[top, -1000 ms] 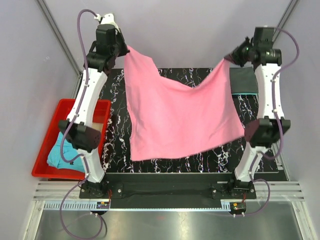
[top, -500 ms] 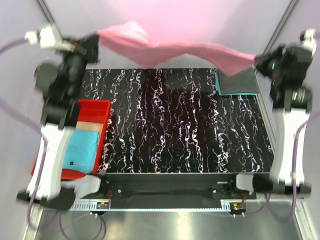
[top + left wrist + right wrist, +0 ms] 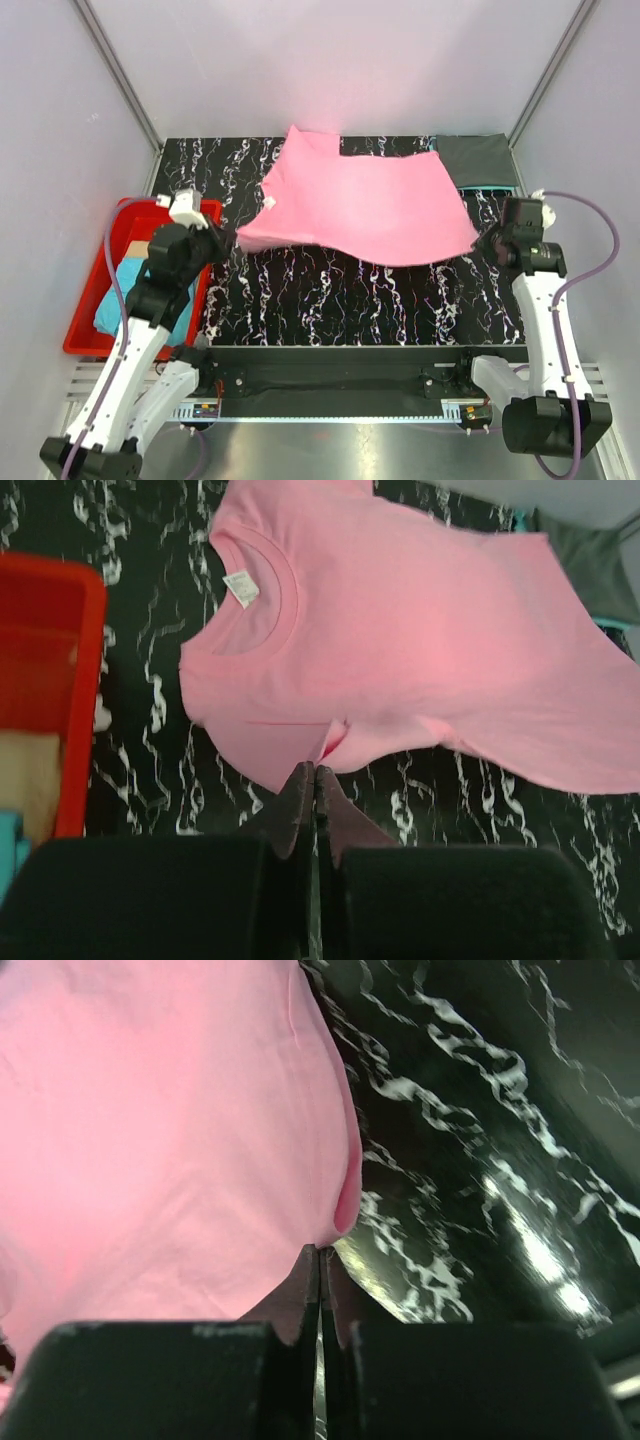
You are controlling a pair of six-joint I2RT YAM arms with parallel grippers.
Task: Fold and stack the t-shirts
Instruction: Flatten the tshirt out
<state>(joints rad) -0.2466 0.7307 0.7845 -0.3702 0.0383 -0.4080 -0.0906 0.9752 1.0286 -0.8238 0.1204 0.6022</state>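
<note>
The left gripper [image 3: 315,775] and right gripper [image 3: 320,1252] pinched the unfolded pink t-shirt [image 3: 360,205] tightly by its near edge; a grey t-shirt [image 3: 478,160] (1 o'clock) lay folded.

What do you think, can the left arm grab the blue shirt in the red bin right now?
Probably not yet. The left end effector is shut on the pink t-shirt, so it is busy. The blue shirt lies close by in the red bin.
</note>
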